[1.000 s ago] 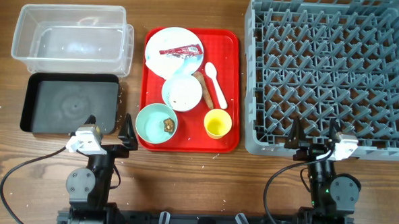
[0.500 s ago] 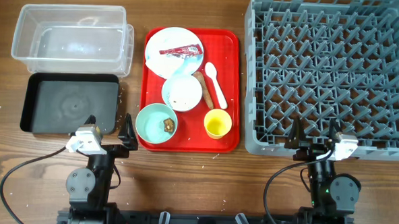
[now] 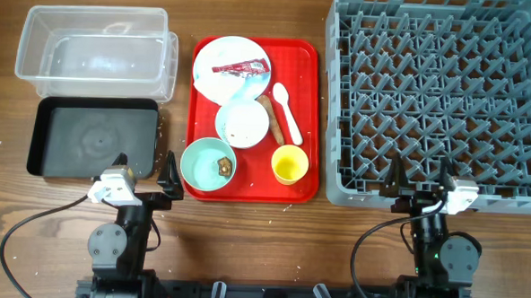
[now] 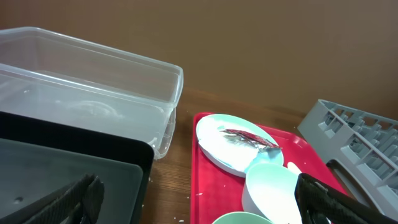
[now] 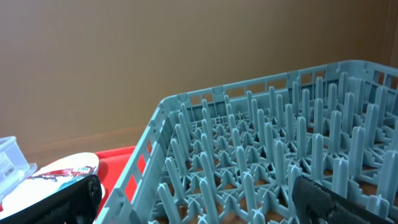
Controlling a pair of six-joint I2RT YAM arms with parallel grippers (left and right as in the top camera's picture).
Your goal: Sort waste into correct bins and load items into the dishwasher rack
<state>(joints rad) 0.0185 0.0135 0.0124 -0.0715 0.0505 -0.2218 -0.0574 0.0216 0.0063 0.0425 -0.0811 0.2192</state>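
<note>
Waste and dishes are all grouped on the red serving tray [image 3: 305, 188], in the middle of the table [image 3: 244, 238]. At the tray's far end the plate [image 3: 213, 86] is set, with the red-and-white wrapper [image 3: 240, 69] laid on it. The plate's near rim is overlapped by the upper bowl [image 3: 241, 123]. At the near-left corner the lower bowl [image 3: 200, 169] is placed, with a small brown food lump [image 3: 223, 166] inside. Between upper bowl and spoon [image 3: 288, 114] the sausage-shaped piece [image 3: 273, 121] is lodged. Near the spoon's handle end the yellow cup [image 3: 289, 163] is stood upright.

Left of the red tray the clear tub [image 3: 95, 52] and black tray [image 3: 91, 137] are lined up, tub farther back. To the right the dishwasher rack [image 3: 438, 94] is positioned.

Fingers of the left gripper [image 3: 146, 169] are held spread apart, nothing gripped, just in front of the black tray's near-right corner. Fingers of the right gripper [image 3: 421, 178] are likewise spread, nothing between them, at the rack's near edge.
</note>
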